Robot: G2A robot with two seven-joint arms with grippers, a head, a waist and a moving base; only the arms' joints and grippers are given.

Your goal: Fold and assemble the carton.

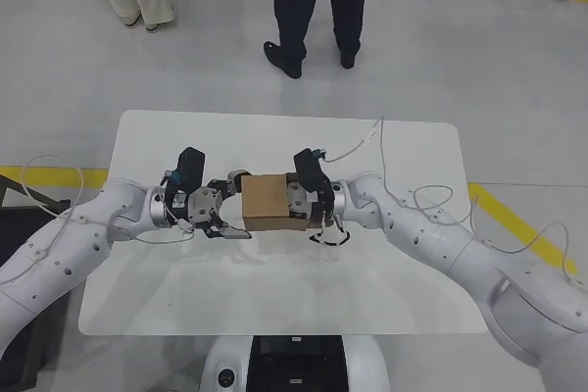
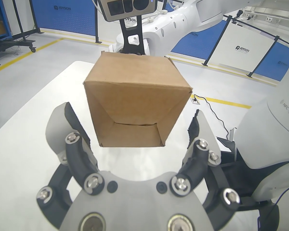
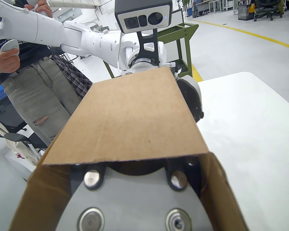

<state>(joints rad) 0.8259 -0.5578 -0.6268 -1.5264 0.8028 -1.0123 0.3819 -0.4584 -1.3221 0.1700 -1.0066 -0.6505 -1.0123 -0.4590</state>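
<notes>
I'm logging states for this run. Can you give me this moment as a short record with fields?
carton: brown, squared up into a box, between the two arms
table: white, carton over its middle
left end effector: open, at one end of the carton, no contact seen
right end effector: inside the carton's opposite, open end, walls around it
stage: box formed, open-end flaps not yet closed

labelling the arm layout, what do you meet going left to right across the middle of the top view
left gripper, open, just short of the carton → carton → right gripper, at the carton's other end
</notes>
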